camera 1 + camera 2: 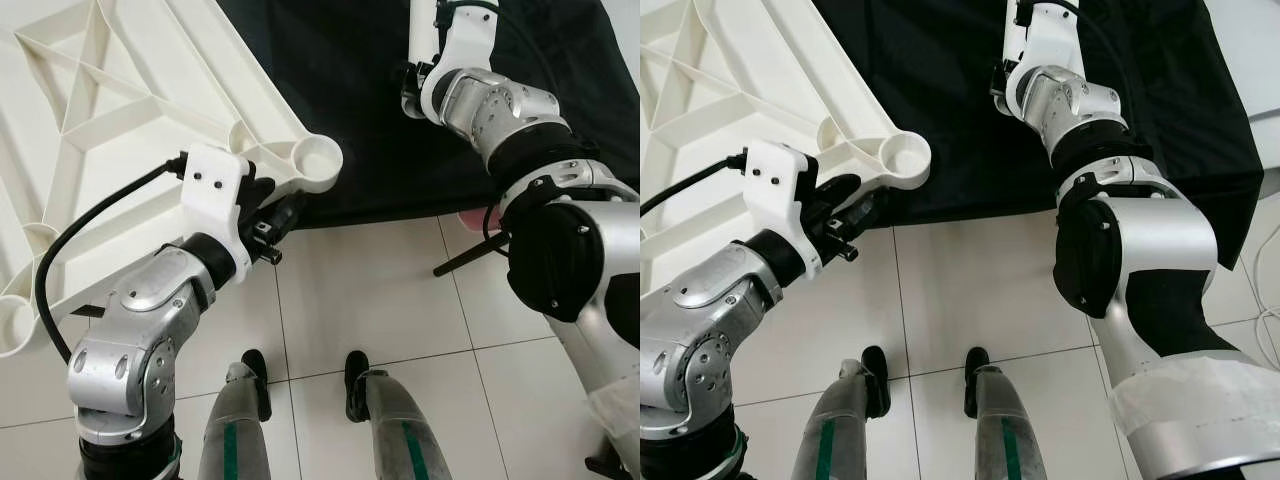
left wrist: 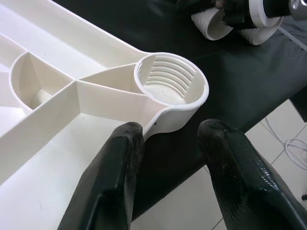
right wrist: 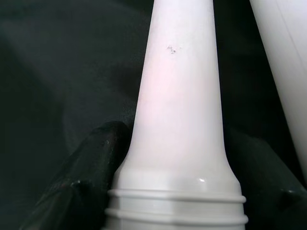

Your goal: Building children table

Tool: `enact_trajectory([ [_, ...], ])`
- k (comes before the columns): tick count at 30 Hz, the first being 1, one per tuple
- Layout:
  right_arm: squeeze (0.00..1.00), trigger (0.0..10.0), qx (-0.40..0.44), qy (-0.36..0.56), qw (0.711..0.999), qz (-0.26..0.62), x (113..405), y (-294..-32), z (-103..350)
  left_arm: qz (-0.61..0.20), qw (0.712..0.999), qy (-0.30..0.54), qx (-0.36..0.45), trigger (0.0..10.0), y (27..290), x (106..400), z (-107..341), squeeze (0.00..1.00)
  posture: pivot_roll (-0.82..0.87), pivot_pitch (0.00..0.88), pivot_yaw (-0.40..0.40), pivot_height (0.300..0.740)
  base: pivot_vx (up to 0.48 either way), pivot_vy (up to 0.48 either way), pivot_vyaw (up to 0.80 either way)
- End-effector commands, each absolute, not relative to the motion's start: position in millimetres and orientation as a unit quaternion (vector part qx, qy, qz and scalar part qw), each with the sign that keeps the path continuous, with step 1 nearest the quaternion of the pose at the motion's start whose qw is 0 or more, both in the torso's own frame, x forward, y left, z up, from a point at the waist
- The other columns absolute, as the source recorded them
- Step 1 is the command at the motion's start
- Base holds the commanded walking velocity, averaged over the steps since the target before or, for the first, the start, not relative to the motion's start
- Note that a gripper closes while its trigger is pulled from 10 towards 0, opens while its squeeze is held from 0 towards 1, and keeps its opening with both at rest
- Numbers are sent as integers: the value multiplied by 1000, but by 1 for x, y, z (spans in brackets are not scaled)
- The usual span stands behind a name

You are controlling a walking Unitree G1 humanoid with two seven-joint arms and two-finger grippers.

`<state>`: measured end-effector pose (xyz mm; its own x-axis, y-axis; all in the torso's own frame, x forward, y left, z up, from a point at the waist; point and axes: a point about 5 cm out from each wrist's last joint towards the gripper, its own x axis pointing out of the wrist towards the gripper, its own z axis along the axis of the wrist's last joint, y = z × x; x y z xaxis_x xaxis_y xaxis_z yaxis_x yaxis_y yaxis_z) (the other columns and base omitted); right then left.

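Observation:
The white plastic tabletop (image 1: 110,130) lies upside down, its ribbed underside up, partly on a black cloth. Its round threaded corner socket (image 1: 320,160) lies just inside the cloth's edge. My left gripper (image 1: 272,228) is just below that corner; in the left wrist view its fingers (image 2: 120,158) stand open, apart from the socket (image 2: 170,79). My right gripper (image 1: 408,82) reaches out over the cloth and is shut on a white tapered table leg (image 3: 180,96), gripped just above its threaded collar. A second white leg (image 3: 283,57) lies beside it.
The black cloth (image 1: 350,100) covers the area ahead. White floor tiles (image 1: 370,290) lie below, with my two feet (image 1: 300,380) on them. A dark thin rod (image 1: 468,256) slants out under the cloth's edge at the right. A white cable (image 2: 292,148) lies on the floor.

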<state>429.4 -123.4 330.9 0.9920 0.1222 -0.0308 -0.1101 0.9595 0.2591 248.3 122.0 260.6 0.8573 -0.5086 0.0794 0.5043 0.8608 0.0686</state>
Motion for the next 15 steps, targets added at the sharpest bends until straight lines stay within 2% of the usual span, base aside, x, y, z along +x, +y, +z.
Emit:
enact_trajectory([
  [1, 0, 10000, 149, 57, 985, 70, 430, -121, 308, -235, 972, -29, 15, 10000, 126, 251, 254, 0, 12, 436, -36, 740, 0, 0, 0],
  [3, 0, 10000, 150, 18, 980, 128, 428, -117, 306, -234, 972, -33, 10, 10000, 128, 255, 257, 0, 1, 427, -36, 740, 0, 0, 0],
  [5, 0, 10000, 146, 5, 979, 145, 426, -115, 306, -234, 972, -33, 6, 10000, 128, 256, 258, 0, 1, 427, -36, 740, 0, 0, 0],
  [15, 0, 10000, 170, -4, 969, 179, 410, -121, 296, -238, 971, -37, -11, 10000, 130, 260, 261, 0, -15, 399, -36, 740, 0, 0, 0],
])
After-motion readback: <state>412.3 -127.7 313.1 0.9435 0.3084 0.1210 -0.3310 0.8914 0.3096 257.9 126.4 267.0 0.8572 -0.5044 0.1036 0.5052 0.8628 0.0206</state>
